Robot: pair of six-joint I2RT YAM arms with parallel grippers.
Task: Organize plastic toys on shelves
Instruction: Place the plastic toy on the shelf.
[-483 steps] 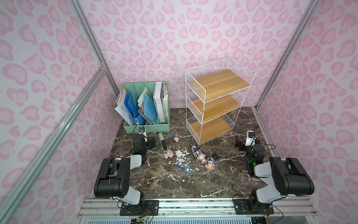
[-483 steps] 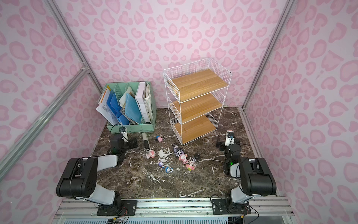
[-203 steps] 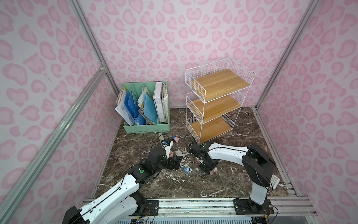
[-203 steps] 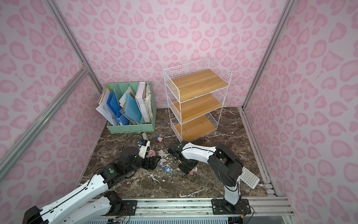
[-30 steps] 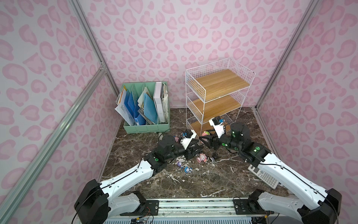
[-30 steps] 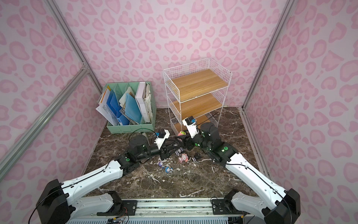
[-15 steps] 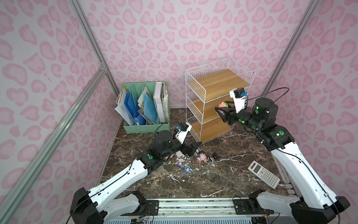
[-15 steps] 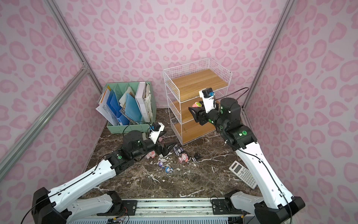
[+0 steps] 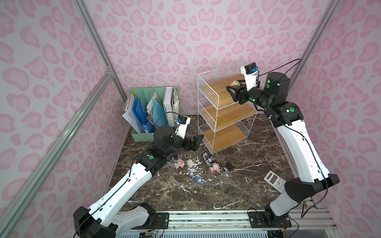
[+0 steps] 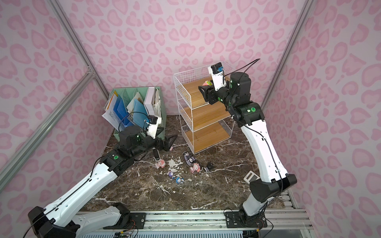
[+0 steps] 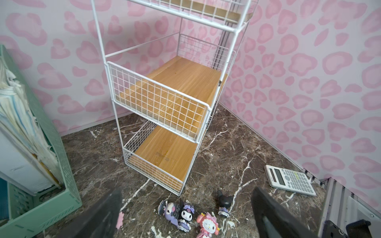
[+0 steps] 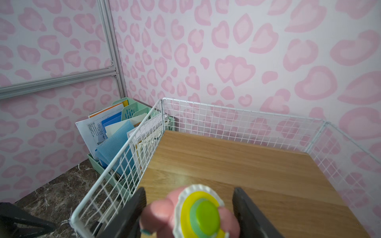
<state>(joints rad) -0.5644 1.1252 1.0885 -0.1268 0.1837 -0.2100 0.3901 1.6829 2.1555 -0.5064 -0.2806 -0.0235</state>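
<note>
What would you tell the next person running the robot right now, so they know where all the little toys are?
Left tool: open and empty, high over the table beside the rack.
Right tool: shut on a pink toy, held over the rack's top board.
Other toys: in a loose bunch on the table, in front of the rack.
Done: no toy sits on a board yet; all three boards are bare.
Left: set the pink toy down, then shelve the rest.
</note>
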